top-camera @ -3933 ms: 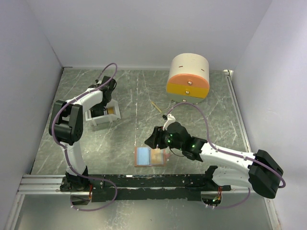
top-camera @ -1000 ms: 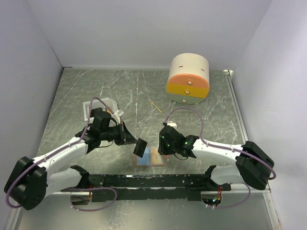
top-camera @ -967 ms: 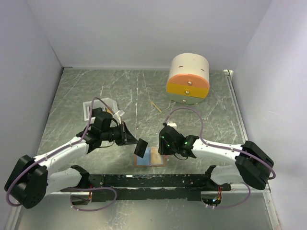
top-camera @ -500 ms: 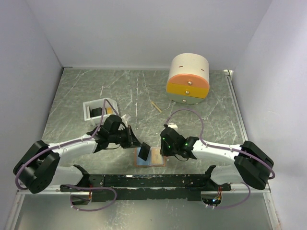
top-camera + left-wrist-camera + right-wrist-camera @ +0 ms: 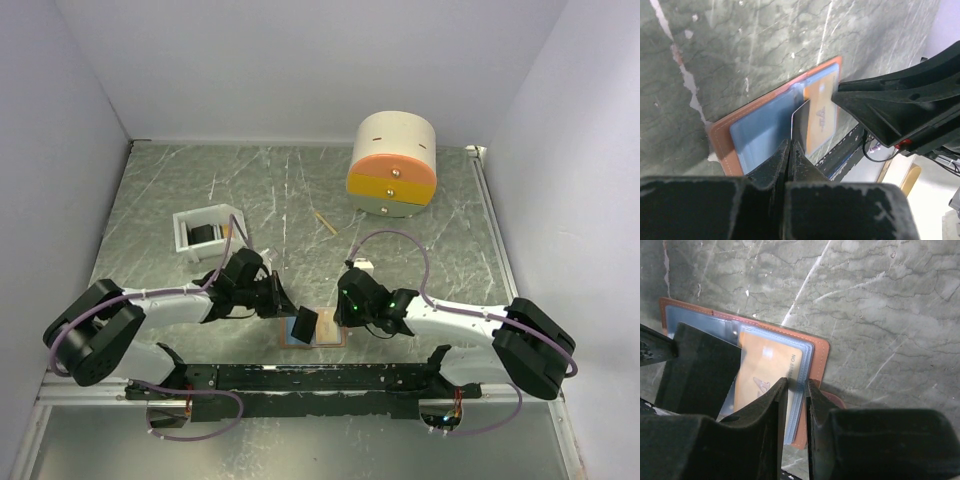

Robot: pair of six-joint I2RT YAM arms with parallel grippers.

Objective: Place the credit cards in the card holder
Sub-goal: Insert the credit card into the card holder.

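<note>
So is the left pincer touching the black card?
Touching. The left wrist view shows the black card pinched edge-on in the shut left pincer, over the open card holder.

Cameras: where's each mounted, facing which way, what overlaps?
Top external: above and behind the robot, looking down at the table; both arms show.
Left wrist: looks past the shut left gripper and its black card onto the card holder.
Right wrist: looks past the right gripper onto the card holder.
Shared: all three see card holder and black card.
</note>
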